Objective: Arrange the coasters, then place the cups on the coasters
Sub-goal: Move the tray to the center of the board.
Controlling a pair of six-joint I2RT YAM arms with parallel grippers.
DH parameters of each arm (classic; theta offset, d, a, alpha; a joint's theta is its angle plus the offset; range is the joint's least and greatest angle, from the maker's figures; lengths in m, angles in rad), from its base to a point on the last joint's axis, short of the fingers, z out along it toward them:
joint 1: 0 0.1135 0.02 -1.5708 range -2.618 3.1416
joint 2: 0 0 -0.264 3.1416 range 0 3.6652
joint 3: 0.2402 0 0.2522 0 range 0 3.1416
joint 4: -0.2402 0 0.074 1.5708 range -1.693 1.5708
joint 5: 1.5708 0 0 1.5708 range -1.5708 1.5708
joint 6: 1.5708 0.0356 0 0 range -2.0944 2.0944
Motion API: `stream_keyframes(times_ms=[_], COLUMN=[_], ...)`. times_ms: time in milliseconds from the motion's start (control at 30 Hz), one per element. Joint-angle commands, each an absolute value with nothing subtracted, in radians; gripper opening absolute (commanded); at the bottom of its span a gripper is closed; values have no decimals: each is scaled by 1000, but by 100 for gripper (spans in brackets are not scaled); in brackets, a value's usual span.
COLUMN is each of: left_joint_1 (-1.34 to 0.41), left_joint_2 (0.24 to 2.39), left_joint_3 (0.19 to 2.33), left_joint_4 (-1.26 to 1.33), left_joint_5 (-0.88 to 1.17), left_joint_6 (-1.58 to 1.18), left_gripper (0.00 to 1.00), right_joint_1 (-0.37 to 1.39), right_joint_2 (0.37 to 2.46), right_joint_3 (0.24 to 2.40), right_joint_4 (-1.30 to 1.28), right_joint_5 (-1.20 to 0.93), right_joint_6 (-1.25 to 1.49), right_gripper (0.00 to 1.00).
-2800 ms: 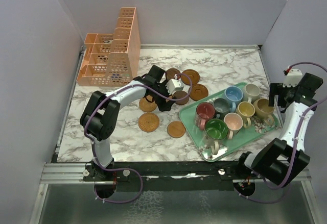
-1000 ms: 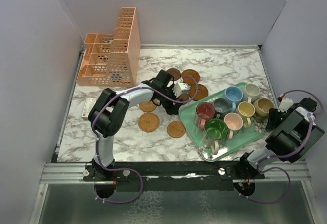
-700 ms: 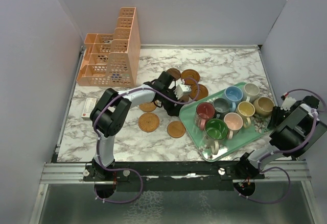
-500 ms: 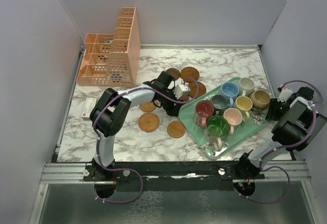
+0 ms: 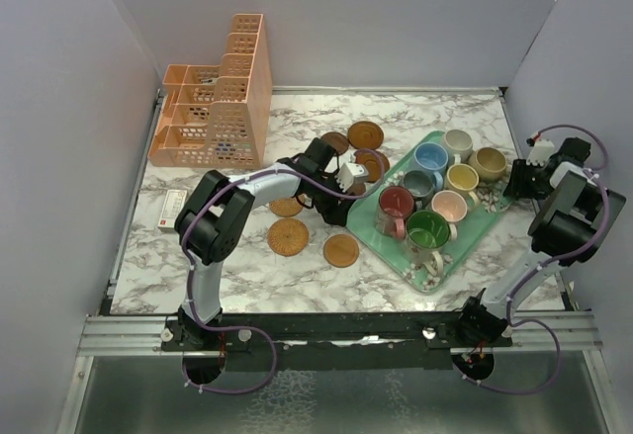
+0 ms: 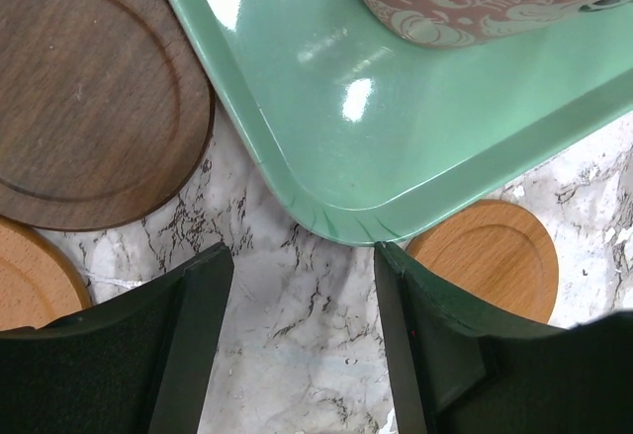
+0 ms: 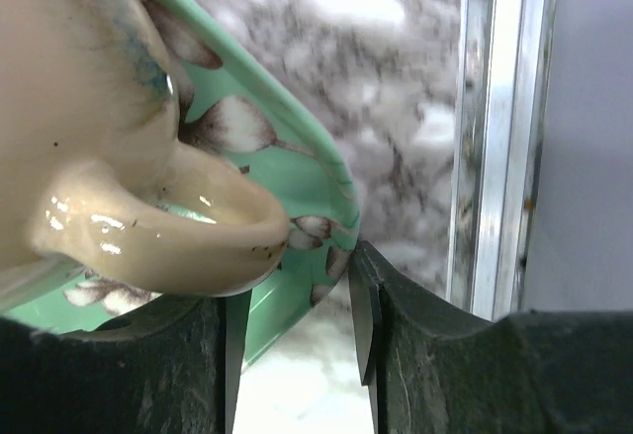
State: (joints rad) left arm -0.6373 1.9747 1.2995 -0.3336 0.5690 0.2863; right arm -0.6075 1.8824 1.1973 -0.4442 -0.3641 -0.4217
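Your right end effector (image 7: 297, 281) has its jaws pinched on the corner rim of the tray (image 6: 415, 108). The handle of a cream cup (image 7: 89, 108) sits just left of its fingers, inside the rim. Your left end effector (image 6: 297, 256) stands open, its jaws astride the opposite corner of the tray without touching it. A dark coaster (image 6: 89, 88) lies ahead and to its left, and a light coaster (image 6: 490, 256) lies just to its right. The cups (image 5: 427, 226) in view all stand on the tray, and the coasters (image 5: 289, 236) lie loose on the counter (image 5: 198, 266) around the left end effector.

This looks like shifting the tray to free room for laying out the coasters. Slide it flat and slowly so the crowded cups neither knock together nor tip. Watch that the tray corner does not ride up over the dark coaster. Either close the left jaws on that corner to share the load, or back them clear so the tray cannot push into them.
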Motion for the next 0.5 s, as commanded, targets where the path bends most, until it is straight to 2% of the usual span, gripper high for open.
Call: stream_keyframes(times_ms=[0,467], left_joint_1=[-675,-822], left_joint_2=[2045,2110], left_joint_3=[1320,1376], left_joint_4=[-268,-265], left_joint_5=[585,632], left_joint_6=[272,290], left_gripper=[61,60], right_joint_1=[-520,-390], right_joint_2=[1998,2222], right_joint_3=[1297,1618], right_joint_4=[-408,-484], right_joint_5=[-522,-553], right_joint_6=[-366,-364], right_gripper=[42,42])
